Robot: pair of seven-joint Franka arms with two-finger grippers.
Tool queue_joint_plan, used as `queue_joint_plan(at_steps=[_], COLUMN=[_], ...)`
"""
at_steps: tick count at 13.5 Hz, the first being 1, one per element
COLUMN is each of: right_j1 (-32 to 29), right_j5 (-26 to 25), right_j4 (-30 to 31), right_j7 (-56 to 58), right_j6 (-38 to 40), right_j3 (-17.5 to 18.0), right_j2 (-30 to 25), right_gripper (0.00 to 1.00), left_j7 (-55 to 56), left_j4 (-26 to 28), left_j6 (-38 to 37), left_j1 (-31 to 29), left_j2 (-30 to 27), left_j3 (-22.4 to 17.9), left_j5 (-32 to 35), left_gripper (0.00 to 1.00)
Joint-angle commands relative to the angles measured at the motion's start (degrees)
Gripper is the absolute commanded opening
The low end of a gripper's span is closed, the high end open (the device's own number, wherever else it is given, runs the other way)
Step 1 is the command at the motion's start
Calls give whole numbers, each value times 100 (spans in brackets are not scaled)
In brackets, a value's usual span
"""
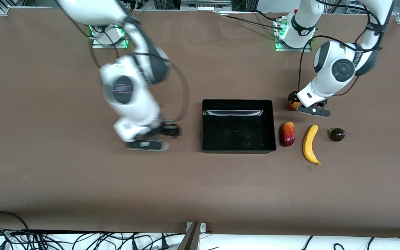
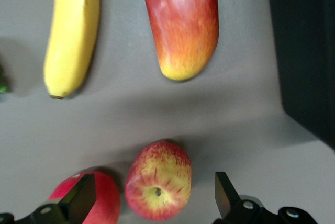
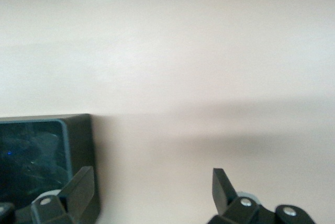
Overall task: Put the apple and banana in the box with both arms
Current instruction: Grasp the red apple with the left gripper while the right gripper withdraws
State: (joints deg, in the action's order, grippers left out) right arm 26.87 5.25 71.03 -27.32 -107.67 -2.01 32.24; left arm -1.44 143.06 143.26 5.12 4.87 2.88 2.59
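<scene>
Apple [image 2: 158, 187] sits on the table, farther from the front camera than the mango-like fruit [image 1: 287, 134], toward the left arm's end, touching or nearly touching a plain red fruit [image 2: 91, 200]. Left gripper [image 2: 154, 195] hangs right over the apple, fingers spread wide with it below them, nothing gripped. In the wrist view one fingertip overlaps the red fruit.

Banana [image 1: 310, 144] lies on the table between the mango-like fruit and a dark round fruit [image 1: 337, 134], near the box [image 1: 238, 150] but outside it. Box is empty.

Step in hand, as I read it: left arm on the apple pick, not closed yet. Next move calls for a descent and a centred close on the apple alone; the red neighbour is the risk, a finger could land on it or shove it.

Right gripper [image 1: 158, 137] is over bare table just beside the box, toward the right arm's end, fingers apart and empty. Looks idle or repositioning.

Hard to see: front view hides most of the apple under the left wrist. Right arm is motion-blurred there. Right wrist view shows only a box corner and table. Can't tell the left gripper's height above the apple.
</scene>
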Motion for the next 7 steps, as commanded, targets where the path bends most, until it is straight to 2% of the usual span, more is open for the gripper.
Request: queue_joint_plan(at_steps=[1,4,6,7], right_j1=[-443,-533,-551,-742], right_j5=[204,213,205,178], right_j4=[279,822,1568,1963], right_j7=[690,1060,1543,1667], right_j6=[840,1423,1468,1459], right_j3=[78,-342,-615,-590], right_j2=[-865,-1832,-2587,-2956], right_gripper=[100,100,100,100], left_j7=[-76,-76,-76,-76], left_j4=[415,485,582,626], left_j6=[675,914,1159,1247], left_j1=[-46,-64,-64,-72], left_j2=[12,172,303,339], left_j3=[28,28,28,28], left_j5=[145,286,295,295], left_gripper=[100,100,100,100])
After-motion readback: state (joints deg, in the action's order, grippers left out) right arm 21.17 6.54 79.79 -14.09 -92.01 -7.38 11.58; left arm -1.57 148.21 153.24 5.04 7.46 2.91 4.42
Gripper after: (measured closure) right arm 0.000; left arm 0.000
